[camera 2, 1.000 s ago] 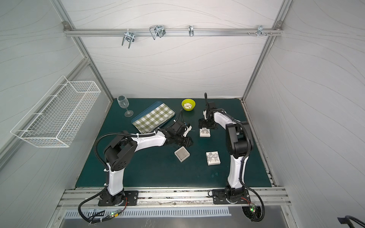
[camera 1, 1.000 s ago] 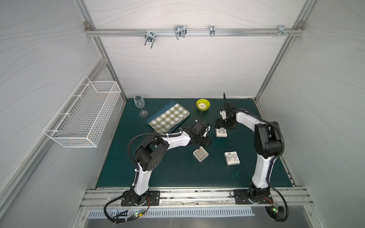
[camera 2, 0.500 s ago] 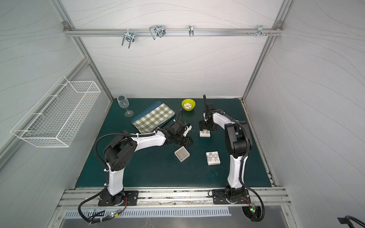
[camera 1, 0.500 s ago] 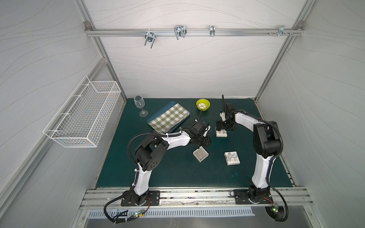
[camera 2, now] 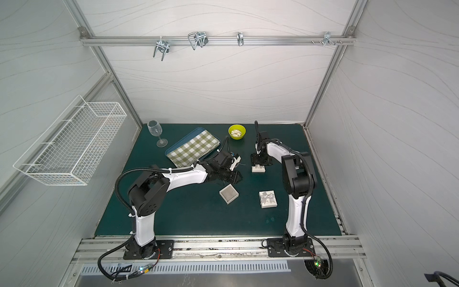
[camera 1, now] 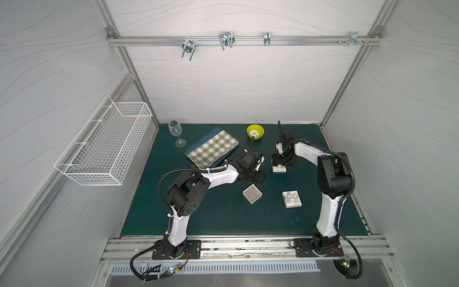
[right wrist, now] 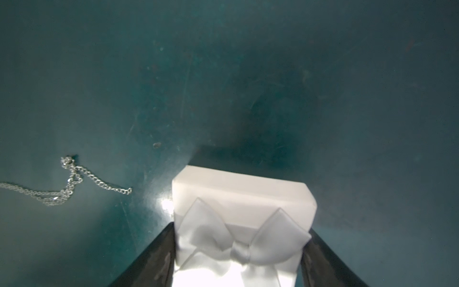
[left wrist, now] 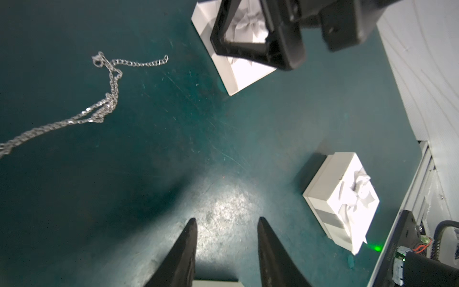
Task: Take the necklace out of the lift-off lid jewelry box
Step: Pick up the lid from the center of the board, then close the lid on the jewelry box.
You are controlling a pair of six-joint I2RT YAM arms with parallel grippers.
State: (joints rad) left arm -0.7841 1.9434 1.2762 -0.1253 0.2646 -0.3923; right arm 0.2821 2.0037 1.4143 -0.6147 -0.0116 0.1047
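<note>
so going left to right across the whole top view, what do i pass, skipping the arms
wire basket → wine glass → tray with checked cloth → yellow bowl → box with a bow

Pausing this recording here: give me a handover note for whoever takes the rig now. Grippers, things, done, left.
Left gripper: open, empty, low over the green mat.
Right gripper: fingers straddle the bowed white lid on the mat; firm grip cannot be told.
Necklace: loose on the mat beside the lid, apart from it.
Box base: open, grey insert showing, by the left gripper.
Second bowed box: closed, standing apart.
Done: lid off, necklace out.
Left: likely to set the lid back on the box base.
</note>
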